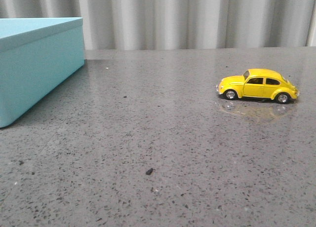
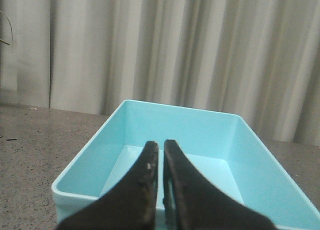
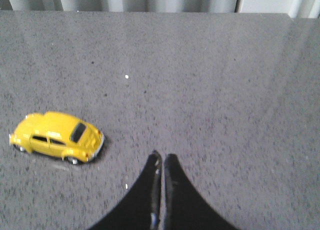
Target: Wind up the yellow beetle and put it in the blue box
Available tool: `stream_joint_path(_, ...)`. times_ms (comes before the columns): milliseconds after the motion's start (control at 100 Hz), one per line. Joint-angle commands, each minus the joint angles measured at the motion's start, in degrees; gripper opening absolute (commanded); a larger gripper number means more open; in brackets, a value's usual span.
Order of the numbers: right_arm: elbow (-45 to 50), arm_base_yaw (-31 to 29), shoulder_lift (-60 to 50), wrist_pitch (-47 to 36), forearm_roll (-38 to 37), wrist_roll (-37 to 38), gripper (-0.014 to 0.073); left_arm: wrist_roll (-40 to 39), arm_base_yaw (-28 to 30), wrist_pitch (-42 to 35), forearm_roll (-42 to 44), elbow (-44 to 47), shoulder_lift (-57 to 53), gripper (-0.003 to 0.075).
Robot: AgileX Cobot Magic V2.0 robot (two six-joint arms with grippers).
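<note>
Item: yellow beetle [image 1: 257, 85], on all four wheels at 3 o'clock of the front view, untouched. Likely light, rigid, glossy (may slip or roll); best pinched across its flanks. Long axis left-right, nose toward 9 o'clock. Blue box [image 1: 37, 64], open, at 10 o'clock, well apart. Left gripper [image 2: 161, 151] and right gripper [image 3: 161, 160]: fingers pressed together, empty.

Both wrists end in matte black jaws, broad at the base, curving to narrow tips.
</note>
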Motion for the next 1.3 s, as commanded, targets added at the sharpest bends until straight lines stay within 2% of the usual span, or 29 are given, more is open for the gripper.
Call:
stream_joint_path(0, -3.57, -0.26, 3.91, -5.20, 0.19, 0.00, -0.0062, -0.61, 0.09, -3.96, -0.54, -2.45, 1.77, -0.0021)
stream_joint_path(130, -6.59, 1.81, 7.56, -4.66, 1.00, 0.00, -0.0062, -0.61, 0.09, -4.03, -0.54, -2.45, 1.77, -0.0021)
stream_joint_path(510, -30.04, 8.34, 30.48, 15.73, 5.05, 0.00, -0.0062, -0.61, 0.09, -4.03, -0.54, -2.45, 1.77, -0.0021)
stream_joint_path(800, -44.01, 11.58, 46.36, 24.29, 7.87, 0.00, -0.0062, -0.61, 0.09, -4.03, -0.62, -2.45, 1.77, -0.0021)
stream_joint_path(1080, -52.17, 14.71, 56.56, 32.71, 9.54, 0.00, -0.0062, -0.61, 0.09, -4.03, -0.62, -2.45, 1.77, -0.0021)
stream_joint_path(1290, -53.21, 14.74, 59.80, 35.55, 10.97, 0.00, -0.0062, -0.61, 0.09, -4.08, -0.62, -2.45, 1.77, -0.0021)
